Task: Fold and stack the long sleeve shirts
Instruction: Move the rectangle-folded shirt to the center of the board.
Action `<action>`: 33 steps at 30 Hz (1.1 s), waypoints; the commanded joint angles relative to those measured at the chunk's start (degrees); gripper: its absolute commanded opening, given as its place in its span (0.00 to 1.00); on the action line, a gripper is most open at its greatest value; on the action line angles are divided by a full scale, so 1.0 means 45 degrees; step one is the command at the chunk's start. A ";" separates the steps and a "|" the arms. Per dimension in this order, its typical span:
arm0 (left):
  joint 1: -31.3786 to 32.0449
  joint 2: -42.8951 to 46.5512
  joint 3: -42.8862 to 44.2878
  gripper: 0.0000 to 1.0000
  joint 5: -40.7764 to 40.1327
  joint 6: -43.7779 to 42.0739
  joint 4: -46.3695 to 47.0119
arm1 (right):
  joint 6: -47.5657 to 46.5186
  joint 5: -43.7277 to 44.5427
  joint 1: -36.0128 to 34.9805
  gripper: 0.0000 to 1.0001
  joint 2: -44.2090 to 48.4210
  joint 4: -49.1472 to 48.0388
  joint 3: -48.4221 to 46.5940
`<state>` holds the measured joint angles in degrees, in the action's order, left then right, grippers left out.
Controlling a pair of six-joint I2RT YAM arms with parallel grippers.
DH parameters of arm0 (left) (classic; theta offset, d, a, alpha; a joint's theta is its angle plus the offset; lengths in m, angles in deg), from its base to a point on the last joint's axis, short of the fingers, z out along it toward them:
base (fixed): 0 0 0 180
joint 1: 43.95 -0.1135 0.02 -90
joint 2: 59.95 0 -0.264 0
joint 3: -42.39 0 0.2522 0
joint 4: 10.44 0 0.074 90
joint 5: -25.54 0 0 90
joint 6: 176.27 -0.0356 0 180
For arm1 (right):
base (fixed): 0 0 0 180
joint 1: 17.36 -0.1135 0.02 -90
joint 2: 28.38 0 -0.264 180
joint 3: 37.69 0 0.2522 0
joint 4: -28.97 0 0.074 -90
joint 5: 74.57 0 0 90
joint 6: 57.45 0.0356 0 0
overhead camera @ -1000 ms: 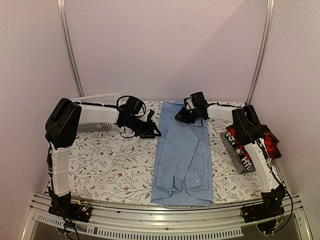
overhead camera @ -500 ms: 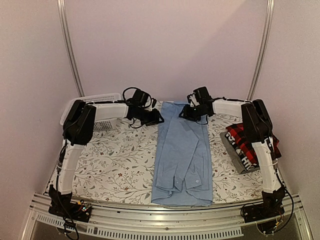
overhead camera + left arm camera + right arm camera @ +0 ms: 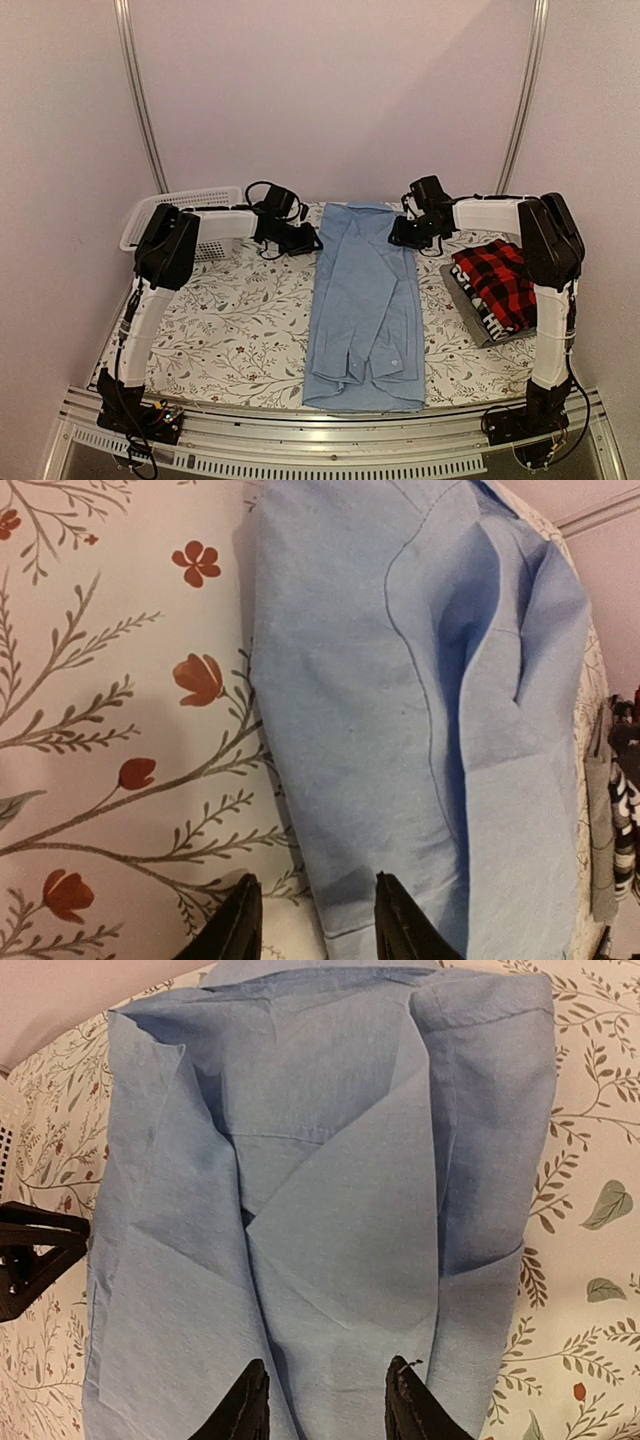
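The light blue shirt (image 3: 365,300) is laid on the surface (image 3: 230,320), sleeves folded in. Jaws of left gripper (image 3: 315,925) and right gripper (image 3: 325,1400) are seen parted and empty, flanking its far end. Layers could be dragged open by an uneven pinch.

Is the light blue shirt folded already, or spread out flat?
Partly folded. The light blue shirt lies as a long narrow strip, sides turned in over the middle, not yet folded across.
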<state>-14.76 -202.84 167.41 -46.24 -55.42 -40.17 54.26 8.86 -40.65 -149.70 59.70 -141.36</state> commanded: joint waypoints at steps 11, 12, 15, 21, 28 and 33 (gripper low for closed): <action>0.0653 -0.0902 0.0522 0.04 0.0272 0.0418 -0.1146 | 0.0019 0.1333 0.0124 0.41 0.0214 0.0019 0.1005; 0.0680 -0.0803 0.0352 0.00 0.0256 0.0482 -0.1152 | 0.0004 0.1307 0.0149 0.41 0.0200 0.0001 0.1045; 0.0610 -0.0118 -0.0938 0.00 0.0451 0.0524 -0.0990 | 0.0008 0.0835 0.0141 0.41 0.0155 -0.0110 0.1280; 0.0235 0.1626 -0.3831 0.00 0.0751 -0.0197 -0.0848 | 0.0494 0.0321 -0.0645 0.41 0.0664 -0.0615 0.2898; -0.0335 0.3355 -0.6520 0.00 0.0746 -0.1149 -0.0731 | 0.2313 0.0097 -0.2592 0.41 0.1965 -0.1711 0.5512; -0.0972 0.3522 -0.6240 0.01 0.0741 -0.1340 -0.1004 | 0.2835 0.0740 -0.2801 0.42 0.2793 -0.1656 0.5418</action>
<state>-16.20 -186.14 139.30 -40.87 -59.07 -38.94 63.25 10.74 -53.11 -139.78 51.31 -116.55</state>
